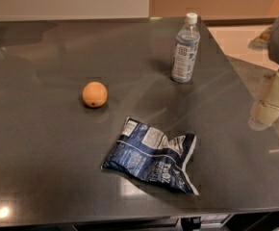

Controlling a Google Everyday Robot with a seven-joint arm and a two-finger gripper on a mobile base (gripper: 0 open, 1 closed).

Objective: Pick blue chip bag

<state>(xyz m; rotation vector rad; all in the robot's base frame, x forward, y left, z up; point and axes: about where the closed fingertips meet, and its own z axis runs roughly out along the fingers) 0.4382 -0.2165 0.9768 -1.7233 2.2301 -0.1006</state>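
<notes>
The blue chip bag (151, 155) lies flat and crumpled on the dark countertop (43, 129), near the front edge, a little right of the middle. It is dark navy with white print and white edges. My gripper (264, 114) hangs at the right edge of the view, above the counter's right side. It is well to the right of the bag and higher, and it touches nothing.
An orange fruit (95, 94) sits left of and behind the bag. A clear water bottle (185, 49) with a white cap stands upright behind the bag, towards the back right. The counter's right edge runs diagonally under my gripper.
</notes>
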